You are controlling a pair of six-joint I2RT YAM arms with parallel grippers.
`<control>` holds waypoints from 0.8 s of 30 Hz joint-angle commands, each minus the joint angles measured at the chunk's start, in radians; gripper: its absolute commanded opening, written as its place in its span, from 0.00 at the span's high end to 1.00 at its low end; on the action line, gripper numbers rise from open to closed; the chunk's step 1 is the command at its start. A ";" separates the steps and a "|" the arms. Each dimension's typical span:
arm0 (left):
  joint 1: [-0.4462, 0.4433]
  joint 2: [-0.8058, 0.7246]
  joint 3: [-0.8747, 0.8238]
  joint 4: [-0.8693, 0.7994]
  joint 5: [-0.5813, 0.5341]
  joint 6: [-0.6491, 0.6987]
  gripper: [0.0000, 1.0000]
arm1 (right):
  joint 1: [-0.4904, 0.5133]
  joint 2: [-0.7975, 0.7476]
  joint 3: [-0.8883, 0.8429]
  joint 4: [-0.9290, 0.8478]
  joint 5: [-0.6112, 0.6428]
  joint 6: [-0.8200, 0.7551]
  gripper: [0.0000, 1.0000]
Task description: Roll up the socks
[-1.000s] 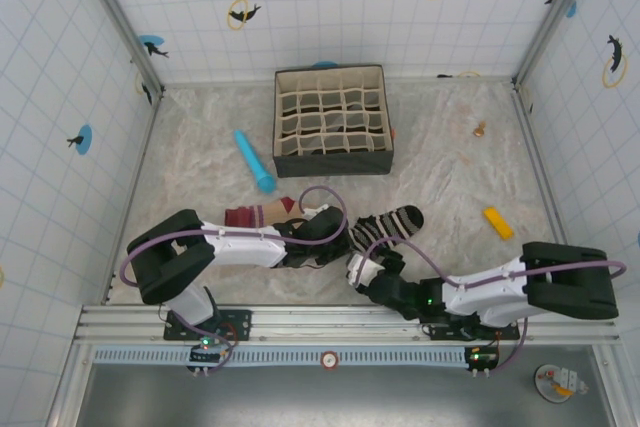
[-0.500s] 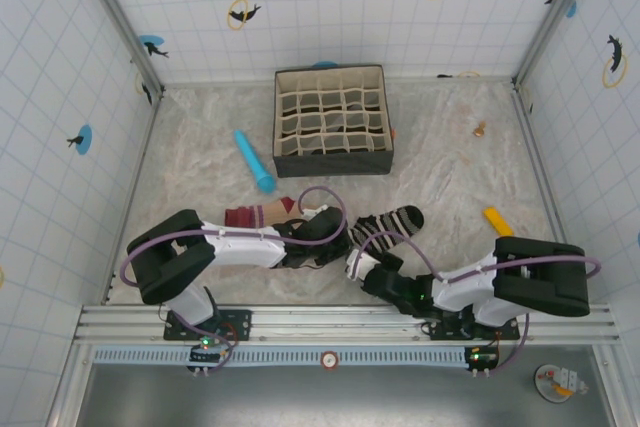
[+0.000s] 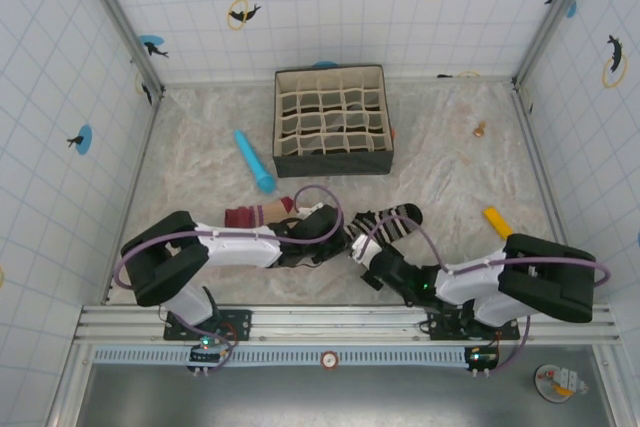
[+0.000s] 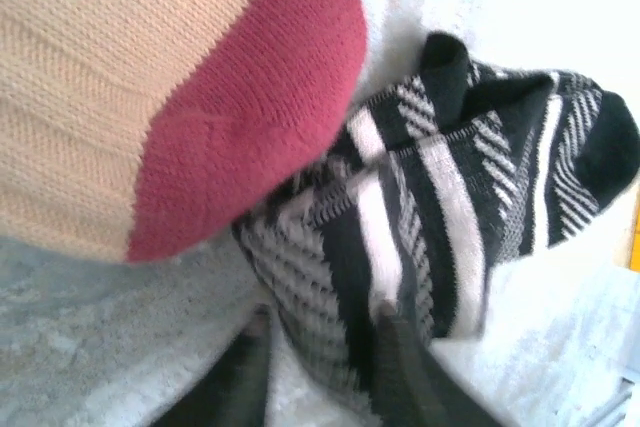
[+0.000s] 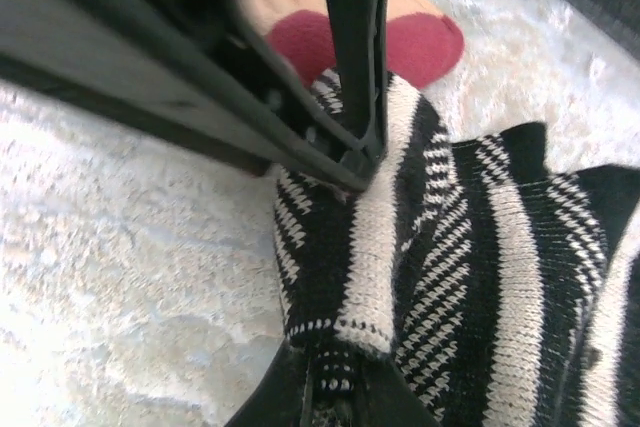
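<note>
We see the striped sock [image 3: 392, 221] in the lower middle of the top view. Its long axis runs from lower left up to the right, and the far end points toward the right wall. The peach sock [image 3: 258, 214] lies just left of it, almost level across the frame. Its maroon tip points right and meets the striped sock's near end, which is clear in the left wrist view.

The right gripper [image 5: 328, 392] is pressed together on the striped sock's near edge, pinching the knit. The left gripper [image 4: 323, 332] stands spread, a fold of the striped sock lying between its fingers.

Both grippers crowd the socks' meeting point, close to the rail [image 3: 330, 322] at the table's bottom edge. Bare table [image 3: 450, 167] opens to the right of the striped sock as far as the yellow block [image 3: 497, 222]. The box [image 3: 333, 159] sits well apart above, and the blue cylinder [image 3: 254, 161] lies near the peach sock's upper left.
</note>
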 commanded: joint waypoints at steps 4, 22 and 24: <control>-0.008 -0.094 -0.027 0.034 -0.045 0.016 0.44 | -0.180 -0.060 -0.086 -0.061 -0.371 0.265 1.00; -0.031 -0.013 -0.011 0.121 -0.081 0.045 0.48 | -0.547 -0.093 -0.288 -0.018 -0.758 0.784 1.00; -0.035 0.010 -0.003 0.135 -0.074 0.047 0.48 | -0.561 -0.094 -0.290 -0.066 -0.748 0.830 1.00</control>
